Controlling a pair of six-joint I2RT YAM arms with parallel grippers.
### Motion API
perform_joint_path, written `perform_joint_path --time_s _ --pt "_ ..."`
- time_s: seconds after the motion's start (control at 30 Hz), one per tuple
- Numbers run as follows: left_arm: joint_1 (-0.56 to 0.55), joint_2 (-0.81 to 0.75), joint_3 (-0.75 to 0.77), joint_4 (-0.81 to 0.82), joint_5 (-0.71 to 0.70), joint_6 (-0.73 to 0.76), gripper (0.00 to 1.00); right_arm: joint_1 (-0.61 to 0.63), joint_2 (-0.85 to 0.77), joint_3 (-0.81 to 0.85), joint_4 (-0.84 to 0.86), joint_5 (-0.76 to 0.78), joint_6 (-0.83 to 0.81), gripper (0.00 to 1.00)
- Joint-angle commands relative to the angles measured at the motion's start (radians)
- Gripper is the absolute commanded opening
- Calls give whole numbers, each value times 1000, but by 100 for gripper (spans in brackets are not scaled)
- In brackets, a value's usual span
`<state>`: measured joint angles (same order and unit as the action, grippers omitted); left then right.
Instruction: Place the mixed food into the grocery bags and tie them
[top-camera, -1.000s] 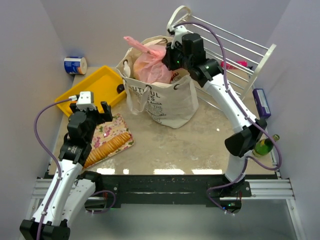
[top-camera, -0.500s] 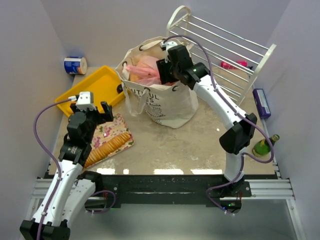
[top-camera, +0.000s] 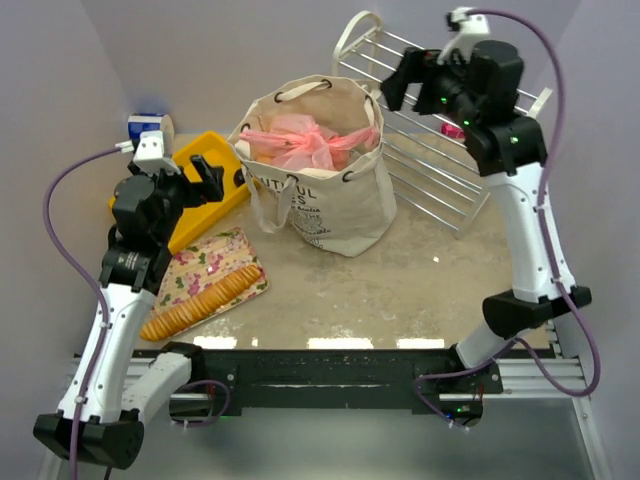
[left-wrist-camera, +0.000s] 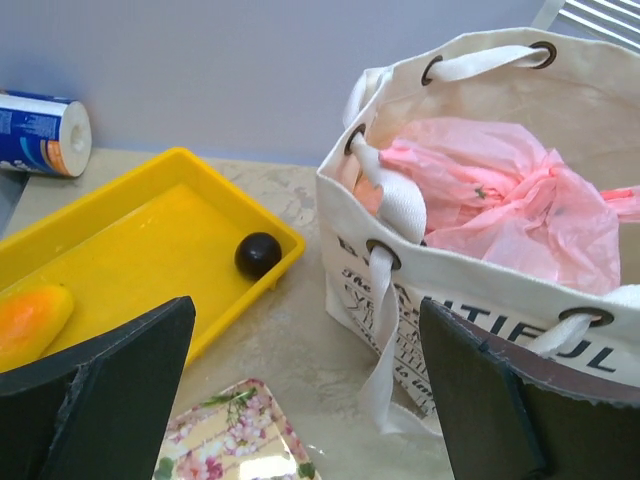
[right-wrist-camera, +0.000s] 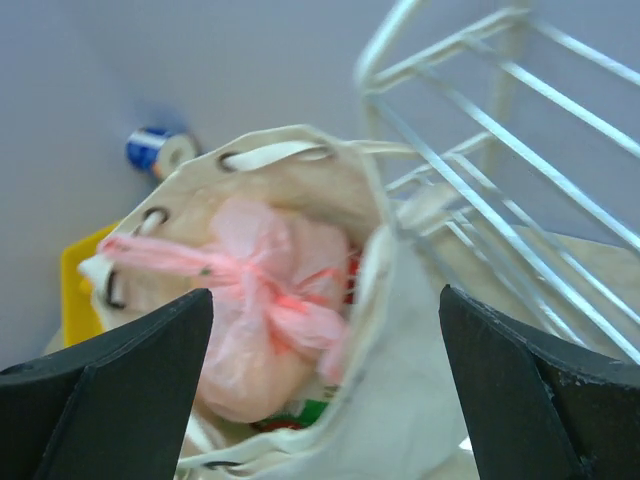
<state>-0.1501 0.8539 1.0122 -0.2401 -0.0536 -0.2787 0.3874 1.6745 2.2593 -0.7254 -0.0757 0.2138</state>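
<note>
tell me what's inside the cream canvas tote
A knotted pink plastic bag fills most of the canvas tote; slivers of red and green packaging peek out beside it. Whatever is inside the pink bag or under it is covered.

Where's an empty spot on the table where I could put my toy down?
The biggest bare patch of table lies in front of the canvas tote, between the floral plate of crackers and the right arm. The yellow tray is mostly bare too, beside a dark ball. Back right is crowded by the wire rack.

White arms (top-camera: 106, 340), black joints (top-camera: 515, 312), purple cables (top-camera: 47, 222)
</note>
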Motion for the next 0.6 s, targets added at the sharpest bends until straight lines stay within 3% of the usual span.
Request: perform_joint_path --time_s 0.0,0.27,0.37,0.57 --pt "27 37 115 -35 121 -28 100 -96 -171 -189 85 35 33 99" --pt "27 -81 120 -89 17 12 100 -102 -685 -899 454 229 1 99" --pt "27 -93 121 -151 -18 15 100 -102 -789 -1013 481 269 -13 99" --pt "27 -134 69 -151 -2 6 100 -104 -857 -1069 452 292 -28 99"
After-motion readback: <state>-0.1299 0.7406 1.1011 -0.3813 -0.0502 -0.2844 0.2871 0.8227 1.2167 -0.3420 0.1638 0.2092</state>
